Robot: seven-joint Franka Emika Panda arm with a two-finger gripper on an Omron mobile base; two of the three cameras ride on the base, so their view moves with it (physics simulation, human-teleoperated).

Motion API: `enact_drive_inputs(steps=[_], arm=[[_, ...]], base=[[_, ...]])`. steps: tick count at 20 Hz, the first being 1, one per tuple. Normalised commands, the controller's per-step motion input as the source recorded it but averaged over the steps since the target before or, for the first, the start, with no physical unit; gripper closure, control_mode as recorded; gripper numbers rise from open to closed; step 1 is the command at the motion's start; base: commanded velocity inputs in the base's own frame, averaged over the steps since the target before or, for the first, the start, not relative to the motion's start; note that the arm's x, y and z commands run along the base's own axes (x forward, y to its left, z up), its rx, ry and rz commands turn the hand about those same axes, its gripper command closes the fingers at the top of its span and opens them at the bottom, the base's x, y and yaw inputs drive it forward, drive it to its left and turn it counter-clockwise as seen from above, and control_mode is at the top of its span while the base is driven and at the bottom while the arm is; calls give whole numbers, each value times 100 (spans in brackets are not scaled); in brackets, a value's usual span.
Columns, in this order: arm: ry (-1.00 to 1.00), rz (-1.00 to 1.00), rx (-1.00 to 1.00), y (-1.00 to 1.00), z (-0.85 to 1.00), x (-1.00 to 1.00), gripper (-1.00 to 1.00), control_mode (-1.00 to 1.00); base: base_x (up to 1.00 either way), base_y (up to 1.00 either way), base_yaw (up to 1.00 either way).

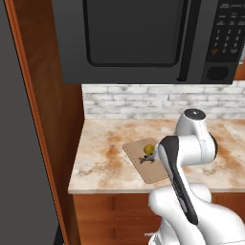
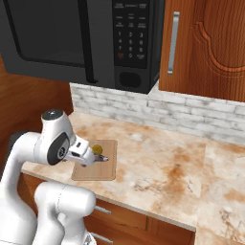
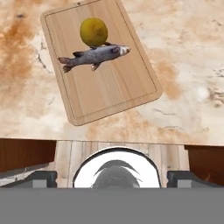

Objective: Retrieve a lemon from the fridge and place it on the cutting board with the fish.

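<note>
The golden-yellow lemon (image 3: pixel 93 31) (image 1: pixel 149 150) (image 2: pixel 97 150) lies on the light-brown cutting board (image 3: pixel 113 87) (image 1: pixel 154 174) (image 2: pixel 93 172) and touches the back of the dark grey fish (image 3: pixel 94 57) (image 1: pixel 147 159) (image 2: pixel 100 158). My gripper (image 3: pixel 114 177) hovers above the counter's front edge, near the board's closest side. It is open, its fingertips (image 3: pixel 41 177) stand wide apart and nothing is between them. A tall grey surface along the left edge looks like the fridge (image 1: pixel 14 143); its door is out of sight.
The board lies on a marbled beige counter (image 1: pixel 105 162) with a white brick backsplash (image 2: pixel 191 115). A black microwave (image 1: pixel 139 38) hangs above it, with a wooden wall cabinet (image 2: pixel 206 48) to its right. A wooden panel (image 1: pixel 48 119) walls the counter's left end.
</note>
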Motion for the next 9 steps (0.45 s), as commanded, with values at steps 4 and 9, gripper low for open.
enact_drive_inputs(steps=[4,9], arm=[[-3,-8,0,0,46,-60,-100,-100],[-13,-2,0,0,20,-41,-100,-100]], base=[[0,0,0],[0,0,0]])
